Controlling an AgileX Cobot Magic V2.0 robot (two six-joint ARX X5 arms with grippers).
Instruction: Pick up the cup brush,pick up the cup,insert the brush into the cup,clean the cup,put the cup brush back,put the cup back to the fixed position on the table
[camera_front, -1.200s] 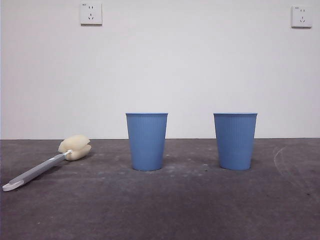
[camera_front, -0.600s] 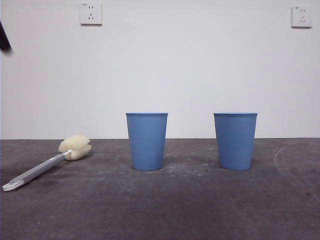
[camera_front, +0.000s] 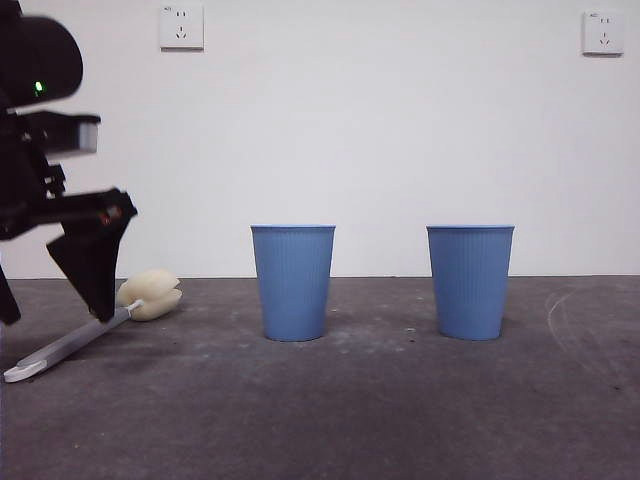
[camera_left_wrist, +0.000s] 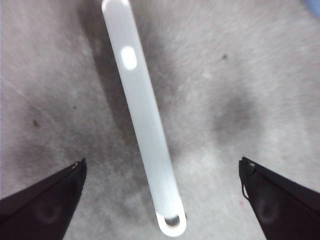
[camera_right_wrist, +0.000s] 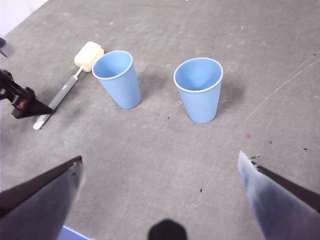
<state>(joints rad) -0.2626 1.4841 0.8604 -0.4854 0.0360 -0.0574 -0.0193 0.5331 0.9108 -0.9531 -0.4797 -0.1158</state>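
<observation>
Hovered with left end effector (camera_left_wrist: 160, 200) spread wide, brush (camera_left_wrist: 145, 120) handle lying between the jaws on the desk (camera_left_wrist: 250, 75). Looked light, stiff, slick; best pinched mid-handle, clear of the soft sponge.

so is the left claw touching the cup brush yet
Apart. In the left wrist view the left claw is open, its two jaws wide to either side of the cup brush handle, with bare table between each jaw and the handle.

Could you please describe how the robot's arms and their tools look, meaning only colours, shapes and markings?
The left tool is matte black with wedge-shaped, pointed jaws. The arm above it is bulky and black, with a small green light, a pale grey block and small red marks. The right tool has similar dark tapered jaws, blurred and greyish close to the camera.
</observation>
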